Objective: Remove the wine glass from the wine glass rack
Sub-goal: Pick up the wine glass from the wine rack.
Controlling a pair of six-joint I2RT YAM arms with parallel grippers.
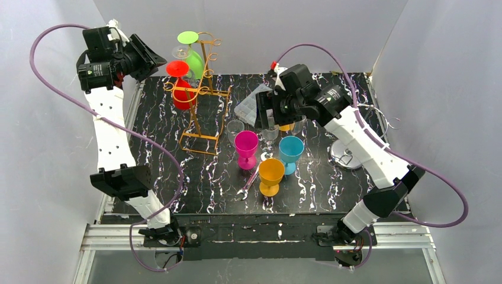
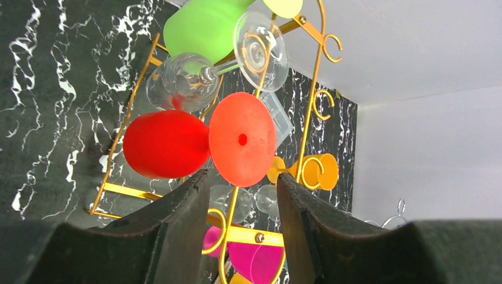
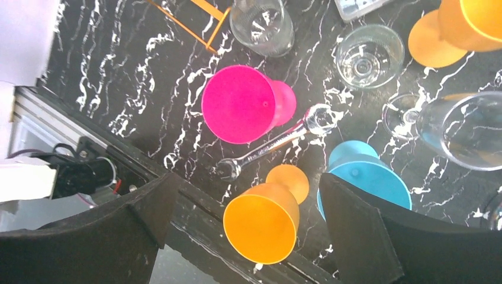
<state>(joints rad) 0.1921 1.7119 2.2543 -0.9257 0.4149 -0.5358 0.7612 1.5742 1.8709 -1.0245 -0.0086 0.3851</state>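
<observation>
Seeing the red wine glass [image 2: 171, 144] just ahead of our left gripper [image 2: 243, 180], fingers apart, stem running left-right across the wrist frame, we judge left nearer.

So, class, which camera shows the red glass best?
Left wrist: the red glass is close up, hanging on the rack, bowl and foot clear. Top external shows it small and far off; right wrist misses it.

no readable text, no labels, no brands, no numbers anywhere
</observation>
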